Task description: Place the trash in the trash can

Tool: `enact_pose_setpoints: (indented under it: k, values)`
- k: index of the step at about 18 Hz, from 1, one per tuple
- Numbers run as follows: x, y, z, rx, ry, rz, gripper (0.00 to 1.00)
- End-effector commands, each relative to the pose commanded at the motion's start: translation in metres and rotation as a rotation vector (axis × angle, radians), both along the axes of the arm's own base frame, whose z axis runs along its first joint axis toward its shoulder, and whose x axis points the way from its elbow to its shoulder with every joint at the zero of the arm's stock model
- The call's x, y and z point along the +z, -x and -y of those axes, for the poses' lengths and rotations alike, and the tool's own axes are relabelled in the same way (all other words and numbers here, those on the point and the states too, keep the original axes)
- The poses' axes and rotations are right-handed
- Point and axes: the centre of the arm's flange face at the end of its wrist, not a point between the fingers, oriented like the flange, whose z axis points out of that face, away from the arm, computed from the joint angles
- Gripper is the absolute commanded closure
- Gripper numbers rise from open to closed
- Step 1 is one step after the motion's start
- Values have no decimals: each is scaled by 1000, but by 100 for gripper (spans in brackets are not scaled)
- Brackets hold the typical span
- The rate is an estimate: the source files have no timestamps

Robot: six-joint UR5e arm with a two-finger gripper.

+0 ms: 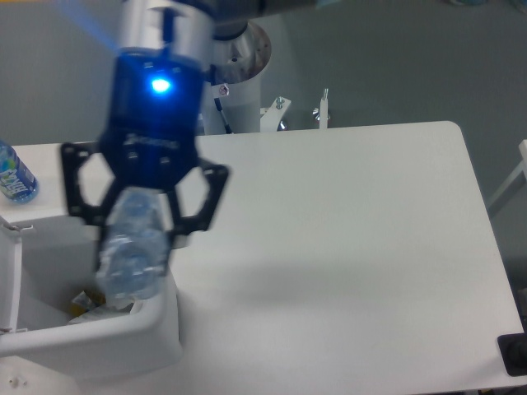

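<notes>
My gripper (136, 239) is high above the table's left side, close to the camera and motion-blurred, shut on the clear bluish plastic bottle (129, 253). The bottle hangs nearly upright between the fingers, over the right part of the white trash can (156, 329). Inside the can, crumpled wrappers (95, 303) lie on the bottom, partly hidden by the bottle.
A bottle with a blue label (15, 175) stands at the table's far left edge. The arm's base column (235, 78) rises behind the table. The table's right edge has a dark object (515, 354) at the lower corner.
</notes>
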Motion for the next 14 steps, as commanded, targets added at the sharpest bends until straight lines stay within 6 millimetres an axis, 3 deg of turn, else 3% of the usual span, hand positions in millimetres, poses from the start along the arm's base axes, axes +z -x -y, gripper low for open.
enact_pose_setpoints:
  k: [6,9,10,14]
  values:
    - [-33,1,-21,-23,42,18,41]
    - [-33,-2,-22,-38,45,0,14]
    - [-32,-2,-21,-39,45,-6,0]
    - [-24,-9,-7,-40,45,-16,0]
